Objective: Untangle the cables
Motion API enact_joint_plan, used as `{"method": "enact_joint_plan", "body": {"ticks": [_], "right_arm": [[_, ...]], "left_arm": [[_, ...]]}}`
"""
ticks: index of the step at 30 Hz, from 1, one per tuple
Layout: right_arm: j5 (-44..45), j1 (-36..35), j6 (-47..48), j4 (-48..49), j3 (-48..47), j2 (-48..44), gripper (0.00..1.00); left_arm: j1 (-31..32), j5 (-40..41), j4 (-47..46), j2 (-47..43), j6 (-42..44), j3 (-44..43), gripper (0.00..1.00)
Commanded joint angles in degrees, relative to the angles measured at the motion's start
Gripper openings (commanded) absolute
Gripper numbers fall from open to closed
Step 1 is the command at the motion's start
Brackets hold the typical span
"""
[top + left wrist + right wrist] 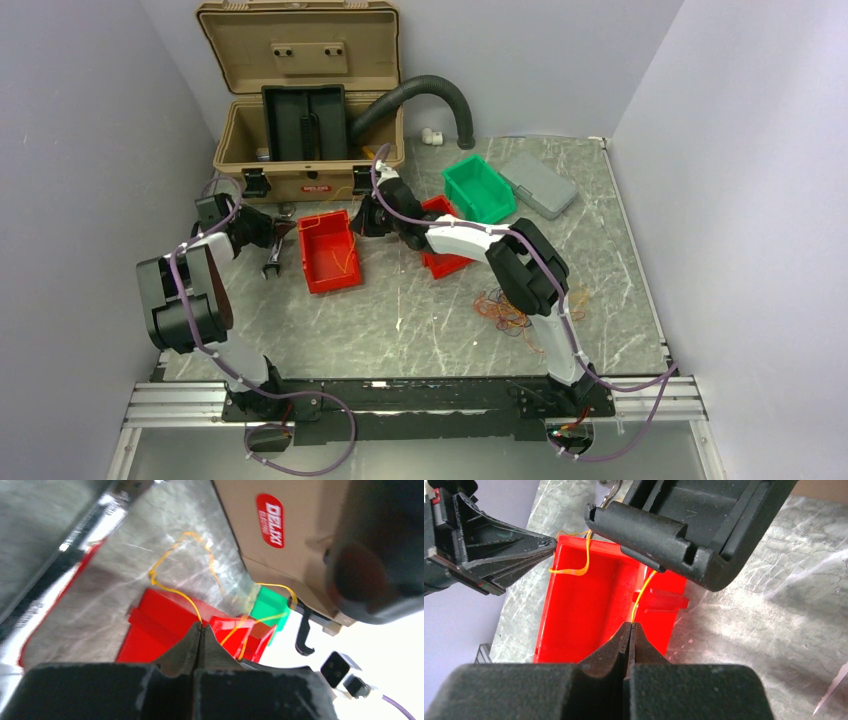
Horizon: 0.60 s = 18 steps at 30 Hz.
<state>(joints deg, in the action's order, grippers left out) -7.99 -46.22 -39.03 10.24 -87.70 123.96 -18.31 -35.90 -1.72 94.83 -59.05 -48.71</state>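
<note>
Both grippers are over the red bin (574, 615). My left gripper (200, 630) is pinched together on a thin yellow cable (172, 591) at the bin's left rim. My right gripper (630, 627) is clamped on yellow cable too, above the bin's right half; I judge it is the same strand. So its long axis runs across the bin, slack and looped between the two tips. The remaining tangle (505, 308) lies well apart, right of the bin, nearer to the right arm
</note>
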Motion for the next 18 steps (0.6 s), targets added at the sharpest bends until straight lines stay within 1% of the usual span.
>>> {"method": "enact_joint_plan", "body": {"ticks": [1, 7, 13, 18], "right_arm": [[0.2, -0.7, 1.2, 0.6, -1.5, -3.1, 0.00], [2.2, -1.9, 5.1, -1.3, -2.4, -4.5, 0.00], [3.2, -3.8, 9.7, -1.9, -3.1, -5.8, 0.00], [2.1, -5.2, 11.9, -2.1, -3.7, -5.9, 0.00]], "left_arm": [[-0.3, 3.6, 3.0, 0.3, 1.0, 1.3, 0.00], [-0.2, 8.9, 9.1, -6.9, 5.7, -0.2, 0.00], [0.2, 9.7, 12.5, -13.1, 10.0, -0.7, 0.00], [3.4, 10.8, 15.2, -17.8, 15.6, -1.3, 0.00]]}}
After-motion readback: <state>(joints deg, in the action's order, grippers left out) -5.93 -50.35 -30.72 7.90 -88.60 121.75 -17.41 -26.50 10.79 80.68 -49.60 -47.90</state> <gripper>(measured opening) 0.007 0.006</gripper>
